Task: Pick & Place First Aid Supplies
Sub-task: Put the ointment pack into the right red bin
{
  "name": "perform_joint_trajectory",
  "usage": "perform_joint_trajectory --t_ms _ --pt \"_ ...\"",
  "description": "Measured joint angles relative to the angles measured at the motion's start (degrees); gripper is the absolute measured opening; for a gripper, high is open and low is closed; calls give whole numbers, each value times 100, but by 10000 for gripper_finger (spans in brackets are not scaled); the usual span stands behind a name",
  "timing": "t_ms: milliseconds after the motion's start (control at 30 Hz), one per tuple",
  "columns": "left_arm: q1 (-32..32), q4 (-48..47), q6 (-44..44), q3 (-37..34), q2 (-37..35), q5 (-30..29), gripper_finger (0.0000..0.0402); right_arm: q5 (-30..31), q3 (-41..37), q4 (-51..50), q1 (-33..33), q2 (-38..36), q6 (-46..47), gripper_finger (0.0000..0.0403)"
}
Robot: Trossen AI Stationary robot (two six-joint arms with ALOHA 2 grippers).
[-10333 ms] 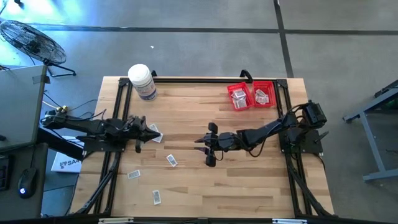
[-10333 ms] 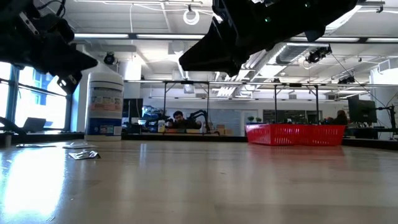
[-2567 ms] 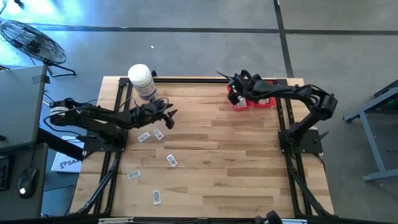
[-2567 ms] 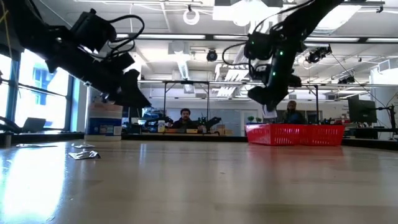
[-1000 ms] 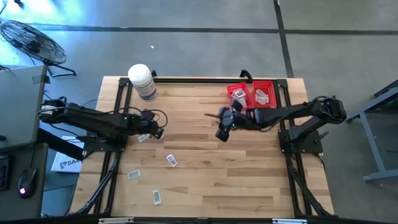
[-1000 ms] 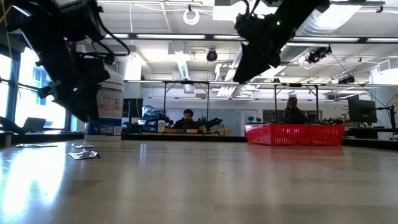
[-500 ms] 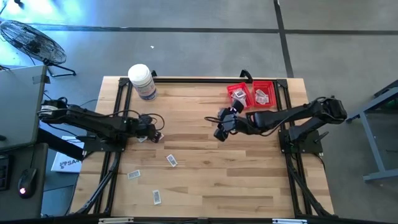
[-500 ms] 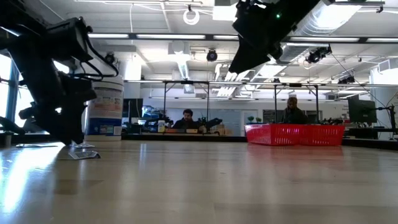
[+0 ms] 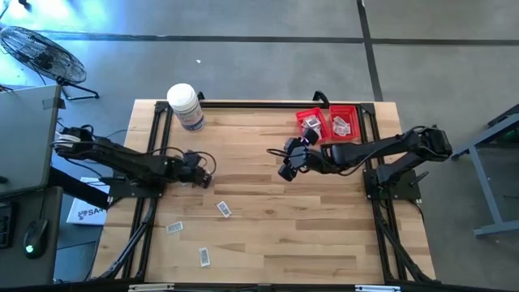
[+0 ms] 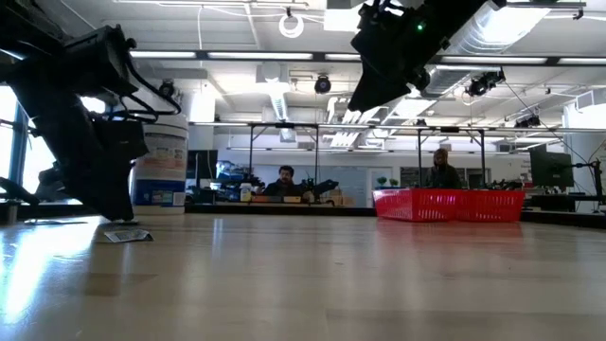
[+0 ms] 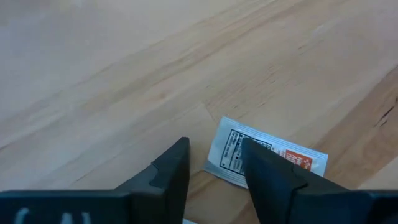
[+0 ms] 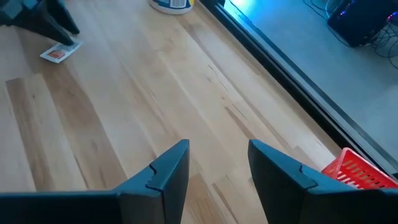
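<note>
While my left gripper [image 9: 201,175] hangs unclenched over a packet [image 11: 261,157] at nine o'clock, three packets [image 9: 224,209] lie loose at seven; my right gripper [image 9: 285,166], released and empty, hovers mid-tabletop [image 9: 268,235]; the baskets [image 9: 327,124] at one o'clock hold some.

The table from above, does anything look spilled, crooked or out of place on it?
Yes: several packets lie loose on the table at odd angles, one near the middle, one and one nearer the front left. Others already sit in the red baskets. The bottle stands upright.
</note>
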Motion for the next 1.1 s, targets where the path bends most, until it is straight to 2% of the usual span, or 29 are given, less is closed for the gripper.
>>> perform_joint_trajectory --t_ms 167,367,567,633,800,1000,1100 --pt "-284 -44 -436 10 316 -308 110 -26 0 10 -97 0 9 158" --pt "-279 -56 -481 11 397 -314 76 -28 0 4 -117 0 2 156" --pt "-283 -51 -655 7 397 -463 22 -112 0 4 -117 0 -2 158" --pt "-284 -81 -661 18 383 -512 6 -298 0 16 -118 0 -87 157" --pt "-282 -111 -202 264 209 -614 2 -782 0 469 -111 89 -437 157" --pt "-277 -72 636 780 19 -1440 1 -2089 0 1775 -155 786 -1018 157" --pt "-279 106 1119 1027 -16 -1929 1 -2472 0 2709 -205 1228 -1266 158"
